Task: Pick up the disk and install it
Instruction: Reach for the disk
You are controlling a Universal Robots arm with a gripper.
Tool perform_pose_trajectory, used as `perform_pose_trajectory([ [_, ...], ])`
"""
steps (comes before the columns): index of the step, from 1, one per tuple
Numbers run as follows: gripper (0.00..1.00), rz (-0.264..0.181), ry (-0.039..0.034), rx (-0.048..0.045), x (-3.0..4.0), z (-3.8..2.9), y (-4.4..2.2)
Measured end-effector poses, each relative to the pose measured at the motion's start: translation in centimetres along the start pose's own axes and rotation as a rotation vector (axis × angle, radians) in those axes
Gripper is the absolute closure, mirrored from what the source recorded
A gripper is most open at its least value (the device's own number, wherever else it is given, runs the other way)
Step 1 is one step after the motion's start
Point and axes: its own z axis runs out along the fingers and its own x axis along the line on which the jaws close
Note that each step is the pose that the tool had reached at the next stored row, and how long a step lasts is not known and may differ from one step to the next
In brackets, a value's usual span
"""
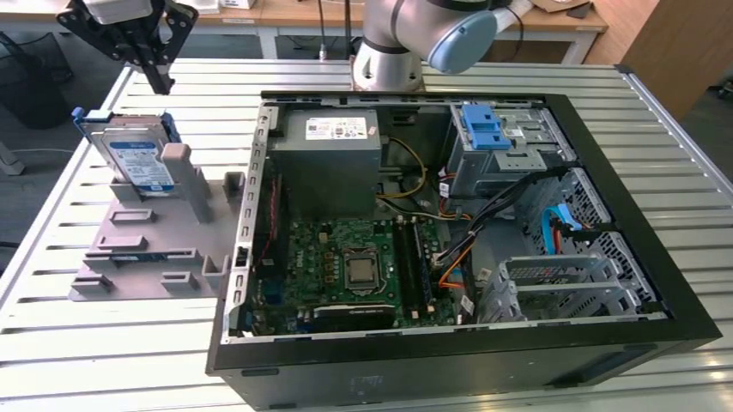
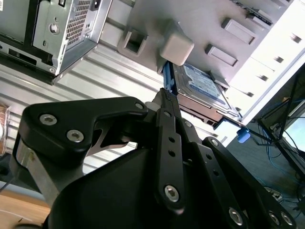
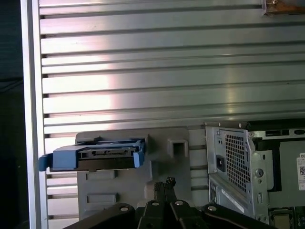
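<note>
– Black case (image 1: pixel 458 365) sits closest to you in the exterior view, side open, green board (image 1: pixel 321 249) bare inside. What lies past it?

– On your slatted metal counter (image 1: pixel 103 360), just beside the case at the exterior view's left, a grey holder (image 1: pixel 149 249) carries the disk (image 1: pixel 136 159), propped on edge in its blue bracket (label toward the camera).

– And your jaws?

– Clenched on nothing, hanging above the disk and apart from it; in the first wrist view the disk (image 3: pixel 97 155) shows past their tips. Farthest, the arm (image 1: pixel 396 51) rises behind the case.
</note>
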Motion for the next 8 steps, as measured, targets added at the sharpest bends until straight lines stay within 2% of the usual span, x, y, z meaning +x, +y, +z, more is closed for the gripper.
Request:
perform_pose_trajectory([
  [4, 0.89, 0.0, 0.0, 0.0, 0.58, 0.02, 0.05],
  [8, 0.89, 0.0, 0.0, 0.0, 0.64, 0.02, 0.05],
])
